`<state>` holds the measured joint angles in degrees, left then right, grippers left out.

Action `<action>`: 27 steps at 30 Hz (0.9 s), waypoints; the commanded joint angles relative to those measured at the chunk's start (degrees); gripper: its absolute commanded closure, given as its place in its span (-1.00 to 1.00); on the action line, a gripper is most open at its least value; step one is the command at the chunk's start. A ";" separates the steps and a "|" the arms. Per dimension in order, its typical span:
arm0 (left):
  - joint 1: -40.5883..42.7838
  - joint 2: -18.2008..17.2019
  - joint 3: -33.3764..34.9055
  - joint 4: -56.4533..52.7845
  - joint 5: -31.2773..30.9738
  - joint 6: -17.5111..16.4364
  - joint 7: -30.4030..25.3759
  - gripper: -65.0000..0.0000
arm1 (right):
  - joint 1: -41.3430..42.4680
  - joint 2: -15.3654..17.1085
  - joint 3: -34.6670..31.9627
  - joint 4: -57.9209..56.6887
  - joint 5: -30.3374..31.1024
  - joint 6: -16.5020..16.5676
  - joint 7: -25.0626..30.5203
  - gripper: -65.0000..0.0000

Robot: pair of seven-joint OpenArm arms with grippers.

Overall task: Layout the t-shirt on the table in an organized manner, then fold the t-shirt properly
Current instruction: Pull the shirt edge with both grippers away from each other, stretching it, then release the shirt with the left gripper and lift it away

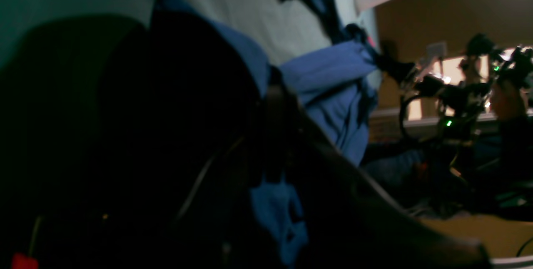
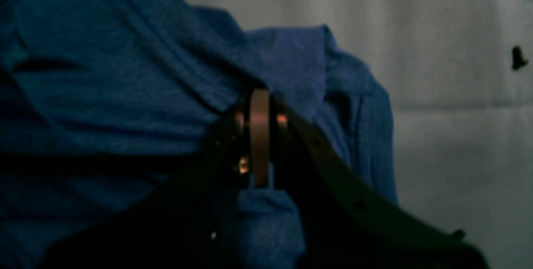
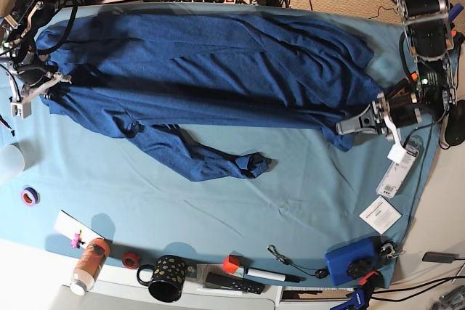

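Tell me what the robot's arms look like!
Both arms are black metal and wrapped in black cables. The left arm has a tiny green light and a long, dark pointed end effector. The right arm ends in a pale grey end effector.

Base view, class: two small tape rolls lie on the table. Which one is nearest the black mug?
The red tape roll, just beside the black mug; the purple tape roll lies far off near the table's edge.
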<state>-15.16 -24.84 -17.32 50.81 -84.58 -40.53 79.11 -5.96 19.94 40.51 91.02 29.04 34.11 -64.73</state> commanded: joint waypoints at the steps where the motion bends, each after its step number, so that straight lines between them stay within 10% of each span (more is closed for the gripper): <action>1: 0.17 -0.87 -0.13 1.97 -0.42 0.53 0.89 1.00 | 0.20 1.14 0.44 0.94 0.57 -0.31 0.87 1.00; 27: 6.73 -0.87 -0.11 13.99 -0.42 0.53 0.89 1.00 | -1.84 -1.22 0.44 0.70 -0.59 -0.31 1.31 1.00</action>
<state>-7.46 -24.77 -17.21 63.90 -83.61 -40.10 80.16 -8.12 17.58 40.56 90.98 28.16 33.93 -64.55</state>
